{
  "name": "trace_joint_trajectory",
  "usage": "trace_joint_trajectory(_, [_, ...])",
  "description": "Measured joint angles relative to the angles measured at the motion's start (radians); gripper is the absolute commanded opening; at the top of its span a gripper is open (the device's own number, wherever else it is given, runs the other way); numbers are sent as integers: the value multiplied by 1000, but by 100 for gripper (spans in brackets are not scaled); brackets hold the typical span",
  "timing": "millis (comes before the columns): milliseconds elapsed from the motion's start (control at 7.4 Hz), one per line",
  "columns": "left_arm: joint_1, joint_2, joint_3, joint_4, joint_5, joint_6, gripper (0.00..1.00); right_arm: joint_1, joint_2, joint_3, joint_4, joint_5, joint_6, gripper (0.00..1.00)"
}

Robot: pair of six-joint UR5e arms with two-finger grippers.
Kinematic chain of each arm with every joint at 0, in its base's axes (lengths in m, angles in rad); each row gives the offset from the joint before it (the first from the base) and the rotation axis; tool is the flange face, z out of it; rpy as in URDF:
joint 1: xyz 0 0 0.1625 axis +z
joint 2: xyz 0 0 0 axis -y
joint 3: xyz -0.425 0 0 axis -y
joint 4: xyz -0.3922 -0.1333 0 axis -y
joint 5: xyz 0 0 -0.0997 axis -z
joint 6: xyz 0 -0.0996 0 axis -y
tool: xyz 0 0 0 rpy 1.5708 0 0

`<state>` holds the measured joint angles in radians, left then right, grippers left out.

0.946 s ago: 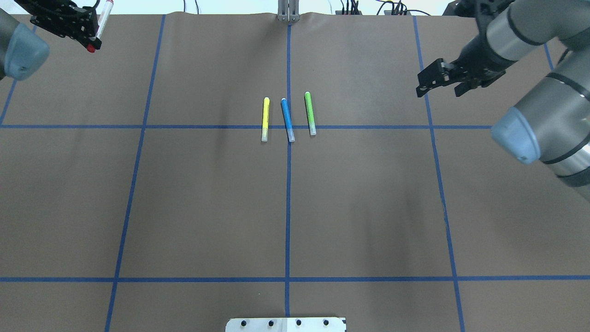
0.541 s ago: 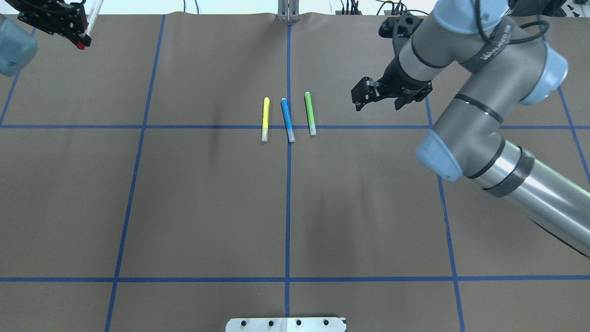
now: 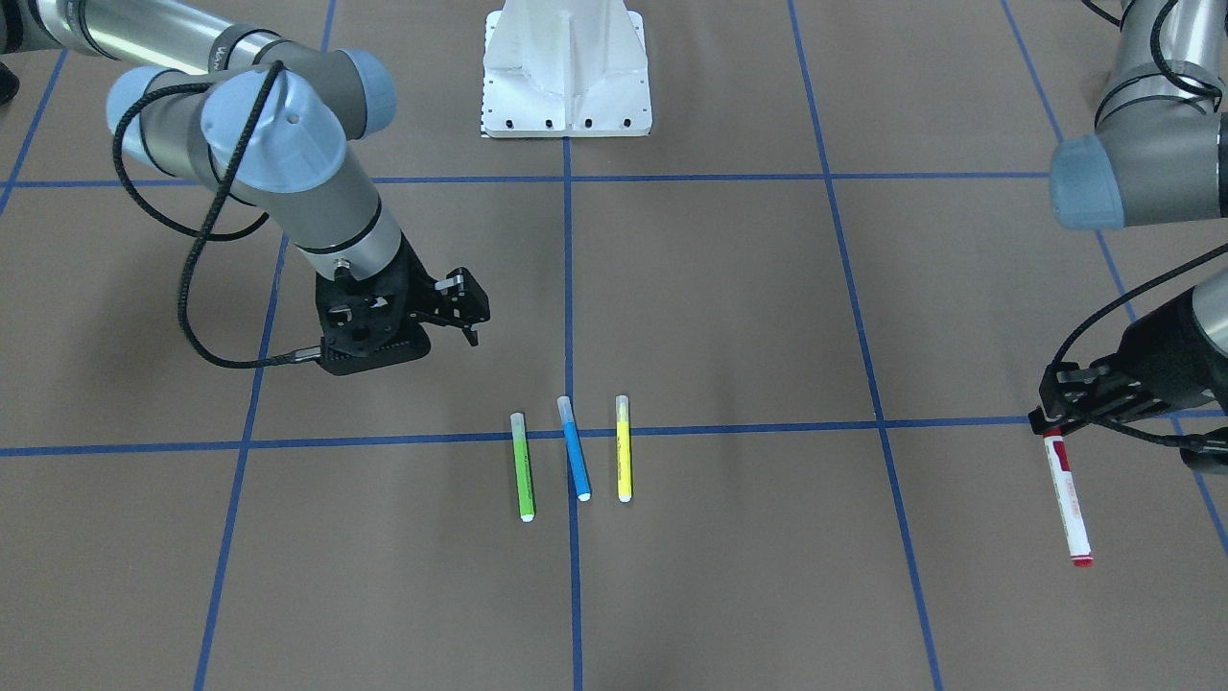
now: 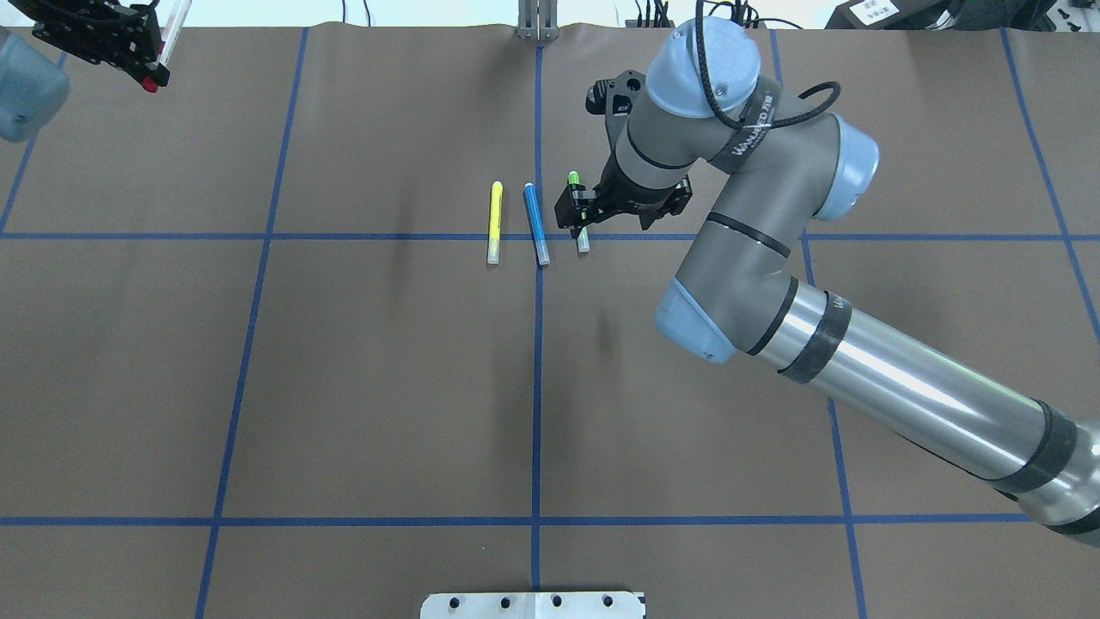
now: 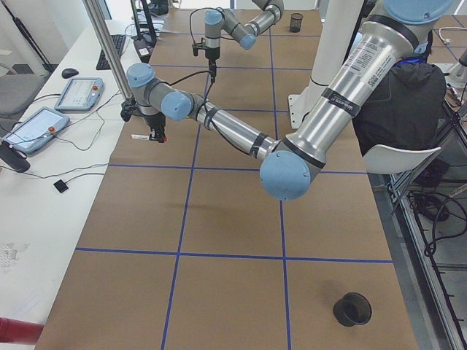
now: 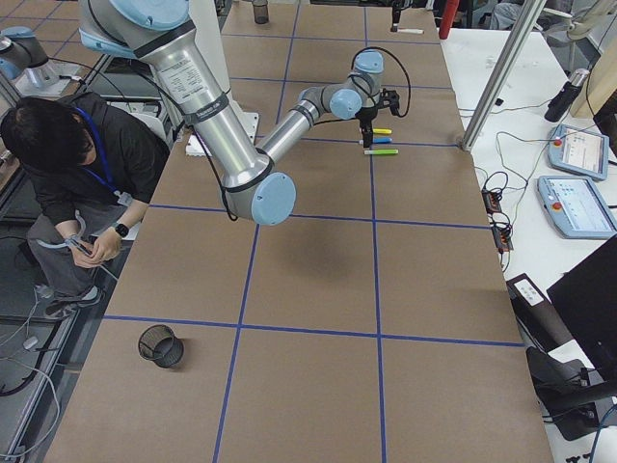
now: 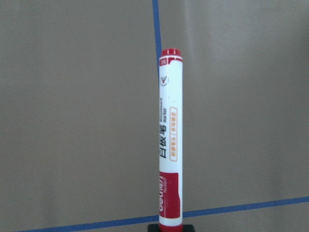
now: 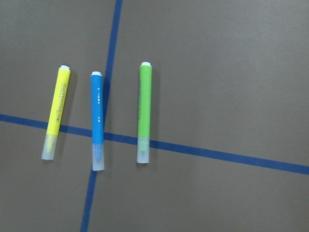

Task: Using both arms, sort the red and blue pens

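Note:
Three pens lie side by side at the table's centre. The blue pen (image 4: 535, 223) (image 3: 575, 449) (image 8: 97, 121) is the middle one. My right gripper (image 4: 607, 215) (image 3: 463, 312) hangs open above the table, next to the pens on the green pen's side, holding nothing. Its wrist view looks down on all three. At the far left corner my left gripper (image 4: 129, 53) (image 3: 1074, 415) is shut on the red-capped white marker (image 3: 1067, 499) (image 7: 169, 145) (image 4: 151, 82). The marker sticks out past the fingers, and the gripper body hides part of it from overhead.
A green pen (image 3: 523, 467) (image 8: 144, 111) and a yellow pen (image 3: 624, 448) (image 4: 494, 222) flank the blue one. The white pedestal base (image 3: 566, 67) stands at the robot's side. A black cup (image 5: 352, 309) sits near one table end. A seated person (image 6: 67, 164) is beside the table.
My right arm has swung in from the right edge to the pens at the centre, staying open. The left gripper shifted slightly towards the far left corner with the marker.

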<state>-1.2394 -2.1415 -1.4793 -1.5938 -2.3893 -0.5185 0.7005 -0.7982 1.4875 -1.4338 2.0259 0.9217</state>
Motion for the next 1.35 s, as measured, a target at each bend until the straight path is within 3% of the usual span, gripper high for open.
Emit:
trace_joint_trajectory(405, [0,0,5,0,1,0,0,-46,139,-201,19,-48,-1,91])
trace_joint_trajectory(946, [1,0,13,0,2,2,0,-85,196,-349,102,-110,-1,83])
trace_joint_trajectory(1216, [1,1,14,0,2,2,0,-86,218,-402,116,-114,-1,65])
trace_joint_trajectory(1351, [1,1,14,0,2,2,0,-87,221,-412,117,-114,-1,62])
